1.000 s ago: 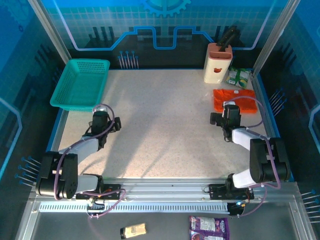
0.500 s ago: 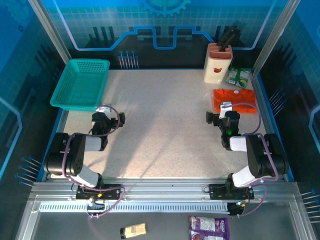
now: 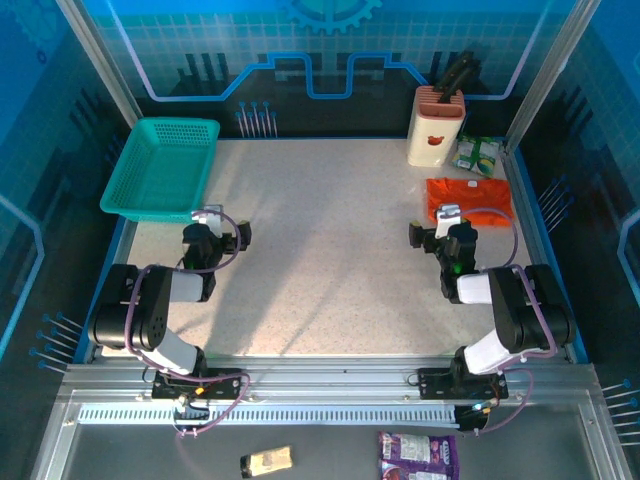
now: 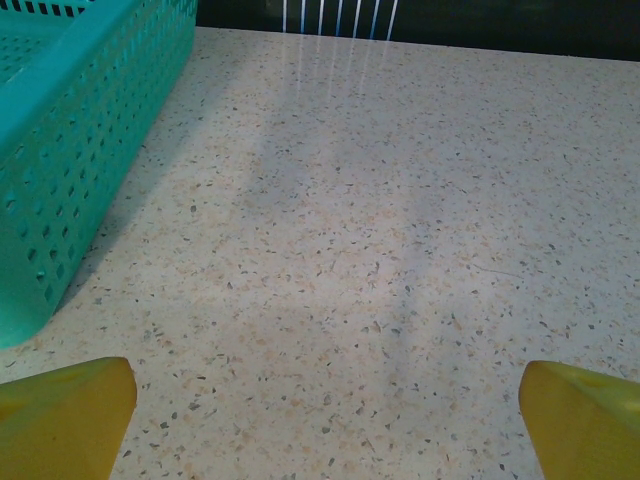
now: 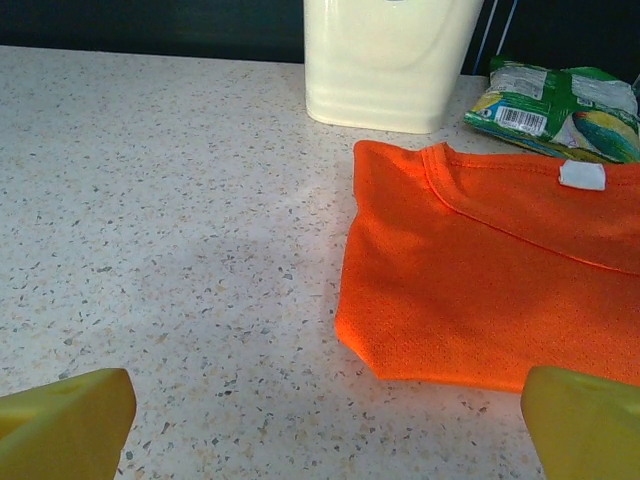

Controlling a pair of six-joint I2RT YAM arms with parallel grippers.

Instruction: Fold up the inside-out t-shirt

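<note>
Both the left pincer (image 4: 325,400) and right pincer (image 5: 325,400) gape wide, empty. Folded bright orange cloth t-shirt (image 3: 480,192) lies at the speckled table's (image 3: 320,250) two o'clock, long axis three-to-nine, collar toward twelve; the right wrist view crops its right edge.

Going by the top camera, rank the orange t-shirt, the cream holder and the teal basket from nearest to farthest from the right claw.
From the right claw:
1. t-shirt, just beyond it, on the right side.
2. cream holder, at the far right of the table.
3. teal basket, across the table at the far left.
</note>
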